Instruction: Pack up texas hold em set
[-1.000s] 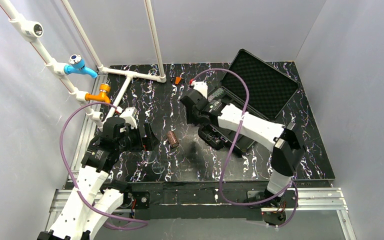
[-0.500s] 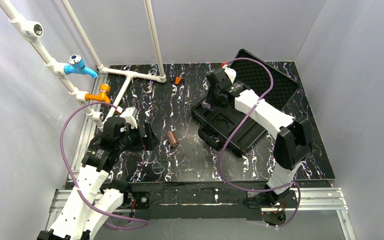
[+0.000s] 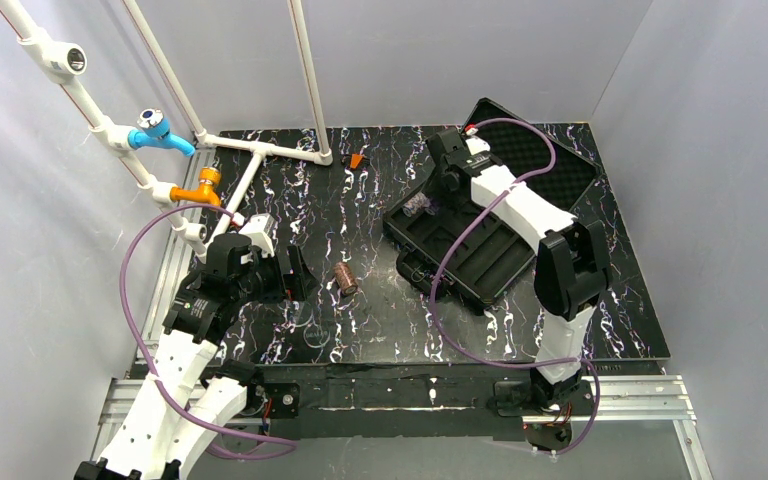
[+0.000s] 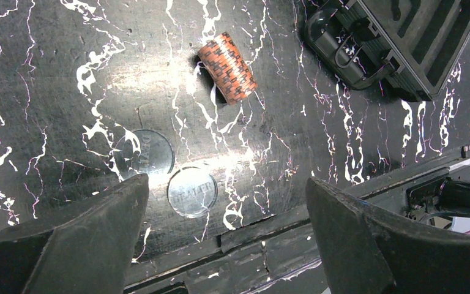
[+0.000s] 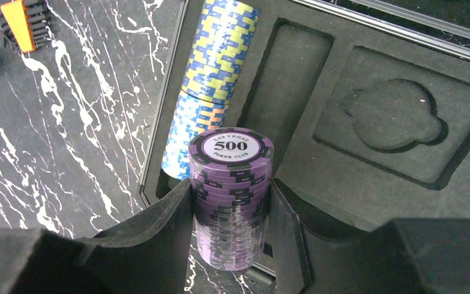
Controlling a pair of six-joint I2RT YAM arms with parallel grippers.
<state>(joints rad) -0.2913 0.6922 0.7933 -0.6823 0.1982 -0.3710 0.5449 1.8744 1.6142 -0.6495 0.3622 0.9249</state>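
The black case lies open at the right, its moulded tray (image 3: 465, 250) near me and its foam-lined lid (image 3: 535, 160) behind. My right gripper (image 3: 428, 197) is shut on the purple chip stack (image 5: 231, 196) and holds it upright over the tray's far left corner (image 5: 404, 122). A yellow-blue stack (image 5: 223, 49) and a blue stack (image 5: 190, 131) lie end to end in a tray slot just behind it. A brown-orange stack (image 3: 345, 281) lies on its side on the table, also in the left wrist view (image 4: 227, 67). My left gripper (image 4: 226, 239) is open and empty, above the table to the left of that stack.
Two clear round dealer discs (image 4: 144, 153) (image 4: 191, 192) lie flat on the near side of the brown stack. A small orange piece (image 3: 357, 159) lies at the back by the white pipe frame (image 3: 260, 150). The case handle (image 4: 349, 52) faces the table centre.
My right gripper has carried the purple stack right and away, from over the table beside the case to the tray's far left corner. The left arm has not moved.
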